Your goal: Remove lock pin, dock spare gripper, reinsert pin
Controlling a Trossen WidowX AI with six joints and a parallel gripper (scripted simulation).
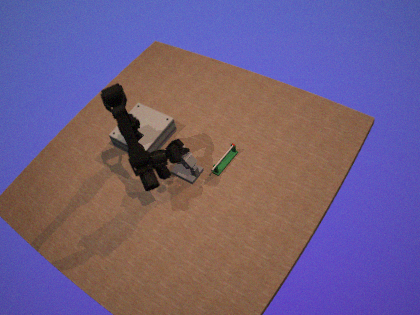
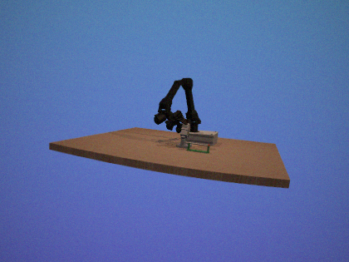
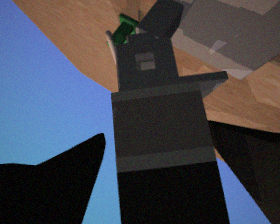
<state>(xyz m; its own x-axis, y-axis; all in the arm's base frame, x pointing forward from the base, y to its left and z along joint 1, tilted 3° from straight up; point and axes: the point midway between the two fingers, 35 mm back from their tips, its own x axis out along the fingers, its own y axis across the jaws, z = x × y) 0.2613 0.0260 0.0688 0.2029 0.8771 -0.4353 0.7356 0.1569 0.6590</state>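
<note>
The spare gripper (image 2: 185,130) (image 3: 162,130) is a grey block; its lower end meets the socket (image 3: 127,60) of the grey mount (image 1: 186,174) (image 2: 182,144). A square hole shows in the socket's face; I cannot tell whether the spigot's hole lines up. My gripper (image 1: 182,155) (image 2: 182,127) (image 3: 154,132) is open around the spare gripper, with a visible gap to its left side in the wrist view; contact on the right is unclear. The pale pin (image 1: 223,158) (image 3: 111,46), red at one end, lies across the two uprights of the green rack (image 1: 226,164) (image 2: 199,151) (image 3: 123,32), outside the socket.
The arm's pale base box (image 1: 155,121) (image 2: 203,137) stands behind the mount. The green rack is close beside the mount on the brown table (image 1: 280,179) (image 2: 125,150). The arm and its shadows cover part of the mount in the top view.
</note>
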